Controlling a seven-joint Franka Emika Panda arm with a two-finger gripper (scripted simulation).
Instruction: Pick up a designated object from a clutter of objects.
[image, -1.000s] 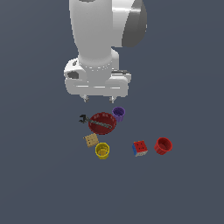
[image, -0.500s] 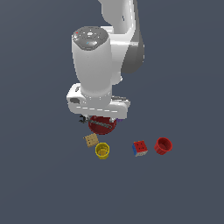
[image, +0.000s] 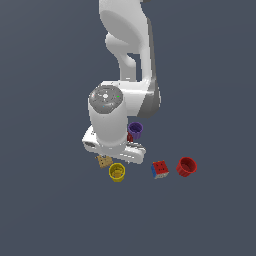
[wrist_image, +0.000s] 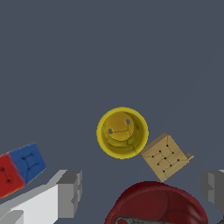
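A: Yellow cup (wrist_image: 122, 132) sits upright on the grey table (image: 50, 200), mouth up, free of any grip. Tan block (wrist_image: 166, 157) is right beside the cup, about touching its rim. Red plate (wrist_image: 157, 202) is near the cup, just past the block.

B: Tool?

A: Tool (wrist_image: 142, 190) is spread wide, nothing held. It hangs over the plate's edge, not centred on the cup.

B: Other stuff?

A: Puzzle cube (image: 160, 169) is near the cup, on the side away from the block, with the red cup (image: 186, 166) farther that way. Purple cup (image: 135, 130) is beyond the plate from the yellow one.

B: Risks?

A: Likely a finger landing on the block or plate rim if it drops off-centre, shoving the cup over. A round tapered wall could also squirt out of the pinch.

B: Change from the earlier frames?

A: The arm has come down low and swung toward the yellow cup, now hiding most of the plate outside. Objects haven't moved.
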